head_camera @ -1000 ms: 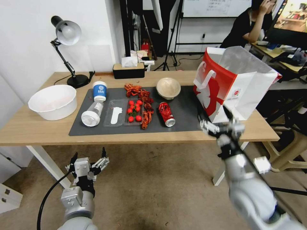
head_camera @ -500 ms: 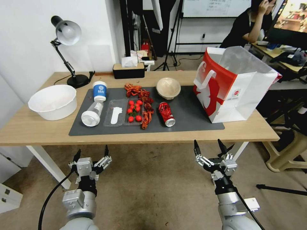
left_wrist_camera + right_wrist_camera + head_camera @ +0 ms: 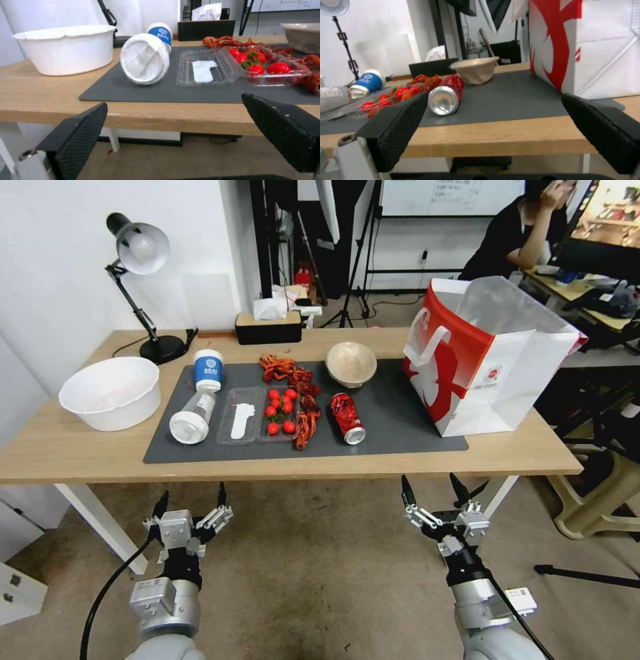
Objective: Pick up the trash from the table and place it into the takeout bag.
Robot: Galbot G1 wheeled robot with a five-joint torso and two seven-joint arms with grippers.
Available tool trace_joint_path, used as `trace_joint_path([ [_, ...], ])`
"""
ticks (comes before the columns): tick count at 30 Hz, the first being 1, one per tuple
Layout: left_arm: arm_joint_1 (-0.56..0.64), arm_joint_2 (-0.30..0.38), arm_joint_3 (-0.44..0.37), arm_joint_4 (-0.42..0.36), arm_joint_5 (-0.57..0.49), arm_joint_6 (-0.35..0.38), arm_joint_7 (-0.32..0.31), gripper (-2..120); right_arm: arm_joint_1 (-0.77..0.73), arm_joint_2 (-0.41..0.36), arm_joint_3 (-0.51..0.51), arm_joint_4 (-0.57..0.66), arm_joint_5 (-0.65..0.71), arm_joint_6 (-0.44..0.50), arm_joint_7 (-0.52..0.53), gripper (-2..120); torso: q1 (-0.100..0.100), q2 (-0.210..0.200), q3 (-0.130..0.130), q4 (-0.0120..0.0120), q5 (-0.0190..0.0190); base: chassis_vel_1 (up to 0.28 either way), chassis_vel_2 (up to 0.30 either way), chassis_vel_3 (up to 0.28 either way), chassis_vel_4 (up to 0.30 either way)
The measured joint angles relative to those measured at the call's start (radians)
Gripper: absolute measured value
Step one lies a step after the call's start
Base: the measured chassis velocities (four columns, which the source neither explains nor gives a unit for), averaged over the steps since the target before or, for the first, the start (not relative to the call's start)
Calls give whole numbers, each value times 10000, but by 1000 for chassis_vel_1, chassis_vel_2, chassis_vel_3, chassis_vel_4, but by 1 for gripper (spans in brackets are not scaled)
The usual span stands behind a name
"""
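Hidden: the inside of the takeout bag (image 3: 490,360) could not be seen; in the right wrist view its top was cut off.
Changed: right gripper (image 3: 431,492) had dropped from beside the bag a second before to below the table (image 3: 80,450) edge; the trash lay unmoved.
Left gripper (image 3: 191,499): below the front edge, fingers apart, empty.
Right gripper fingers: apart, empty.
Can (image 3: 347,418): on its side on the mat (image 3: 387,420), long axis front to back, silver end toward the robot.
Bottle (image 3: 191,419): lying down, white end forward, just in front of the tipped-over cup (image 3: 208,370).
Bowl (image 3: 351,363): at the mat's rear, behind the can.
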Motion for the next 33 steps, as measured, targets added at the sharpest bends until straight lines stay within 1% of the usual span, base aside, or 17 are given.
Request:
trace_joint_path([
  [5, -28, 6, -4, -25, -105, 0, 37, 100, 369, -88, -134, 96, 176, -503, 23, 100, 0, 0, 0, -1, 0, 0, 0, 0, 0],
  [6, -29, 9, -11, -36, -108, -1, 50, 100, 669, -159, -193, 148, 353, -807, 48, 100, 0, 0, 0, 2, -1, 0, 0, 0, 0],
  [7, -29, 9, -11, -36, -108, -1, 50, 100, 669, -159, -193, 148, 353, -807, 48, 100, 0, 0, 0, 2, -1, 0, 0, 0, 0],
  [8, -29, 10, -9, -40, -111, -1, 58, 100, 935, -207, -248, 159, 490, -1036, 61, 100, 0, 0, 0, -2, 0, 0, 0, 0, 0],
  [9, -29, 11, 8, -51, -148, -1, 67, 100, 1313, -264, -306, 156, 658, -1250, 58, 100, 0, 0, 0, 2, 0, 0, 0, 0, 0],
  [11, -31, 7, 28, -57, -182, -1, 68, 100, 1573, -294, -346, 125, 753, -1353, 38, 100, 0, 0, 0, 4, 0, 0, 0, 0, 0],
  [15, -62, -52, 203, -57, -201, 15, 116, 100, 3095, -462, -758, -223, 1348, -2242, 40, 100, 0, 0, 0, 0, 0, 0, 0, 0, 0],
  [16, -62, -52, 203, -57, -201, 15, 116, 100, 3095, -462, -758, -223, 1348, -2242, 40, 100, 0, 0, 0, 0, 0, 0, 0, 0, 0],
  [20, -82, -50, 277, -57, -175, 32, 126, 100, 4155, -510, -1229, -710, 1725, -2758, 220, 100, 1, -1, 1, 4, 0, 0, 0, 0, 0],
  [21, -148, -2, 328, -54, -171, 64, 129, 100, 4642, -490, -1428, -953, 1843, -2988, 352, 100, 1, -1, 1, 4, 1, 0, 0, 0, 0],
  [22, -174, 27, 349, -51, -171, 79, 131, 100, 4977, -466, -1557, -1102, 1922, -3162, 443, 100, 1, -1, 1, -5, -1, 0, 0, 0, 0],
  [24, -138, 51, 334, -52, -169, 85, 134, 100, 5786, -386, -1935, -1444, 2161, -3647, 613, 100, 0, -1, 1, 1, -1, 0, 0, 0, 0],
  [25, -138, 51, 334, -52, -169, 85, 134, 100, 5786, -386, -1935, -1444, 2161, -3647, 613, 100, 0, -1, 1, 1, -1, 0, 0, 0, 0],
  [28, -83, 59, 243, -86, -170, 77, 144, 100, 6873, -176, -2575, -1958, 2565, -4618, 1024, 100, 1, -1, 1, 3, -3, 0, 0, 0, 0],
  [29, -84, 58, 212, -105, -174, 74, 159, 100, 7116, -97, -2745, -2101, 2667, -4853, 1139, 100, 1, -1, 2, 3, -1, 0, 0, 0, 0],
  [30, -84, 58, 212, -105, -174, 74, 159, 100, 7116, -97, -2745, -2101, 2667, -4853, 1139, 100, 1, -1, 2, 3, -1, 0, 0, 0, 0],
  [33, -124, 51, 105, -140, -195, 71, 191, 100, 7922, 213, -3266, -2579, 2898, -5867, 1793, 100, 0, -1, 1, 2, -1, 0, 0, 0, 0],
])
